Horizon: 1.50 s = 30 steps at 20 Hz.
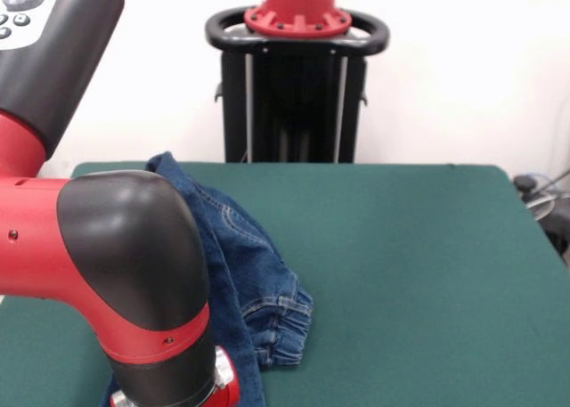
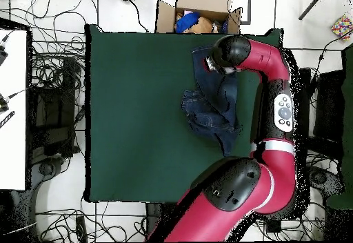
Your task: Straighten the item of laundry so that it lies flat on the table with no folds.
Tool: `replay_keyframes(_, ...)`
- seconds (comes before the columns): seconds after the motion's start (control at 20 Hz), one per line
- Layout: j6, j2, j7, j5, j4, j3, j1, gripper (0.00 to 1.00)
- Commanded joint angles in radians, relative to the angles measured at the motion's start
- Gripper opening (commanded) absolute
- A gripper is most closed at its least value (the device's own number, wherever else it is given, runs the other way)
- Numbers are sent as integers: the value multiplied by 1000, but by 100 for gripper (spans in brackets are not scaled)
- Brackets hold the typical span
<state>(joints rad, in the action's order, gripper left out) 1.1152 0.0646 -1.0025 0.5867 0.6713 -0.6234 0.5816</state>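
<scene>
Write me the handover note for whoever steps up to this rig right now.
Hand: hidden in both views. The arm's end hangs over the jeans' far end, and whether it is open or shut on cloth cannot be told.
Jeans: bunched in a crumpled heap on the table, near the edge on the arm's side in the overhead view. One hemmed leg end is folded up on the pile, and much of the garment lies under the arm.
Done: nothing visibly flattened so far.
Left: spread both legs and the waist out, then smooth every fold. There is plenty of bare green cloth beside the heap.
</scene>
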Motion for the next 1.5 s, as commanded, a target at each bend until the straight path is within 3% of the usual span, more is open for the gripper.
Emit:
replay_keyframes(0.05, -136, -54, 184, 67, 72, 21, -21, 0)
replay_keyframes(0.15, -151, 46, 145, 64, 171, 55, -12, 0)
replay_keyframes(0.3, -65, 317, 113, 4, 388, 94, 25, 0)
replay_keyframes(0.4, 11, 415, 112, -28, 439, 96, 34, 0)
replay_keyframes(0.55, 74, 483, 86, -51, 462, 82, 38, 0)
replay_keyframes(0.85, 107, 540, 38, -52, 479, 81, 21, 0)
replay_keyframes(1.15, 120, 519, 38, -35, 440, 79, 9, 0)
replay_keyframes(1.5, -14, 460, 43, -63, 481, 25, 42, 0)
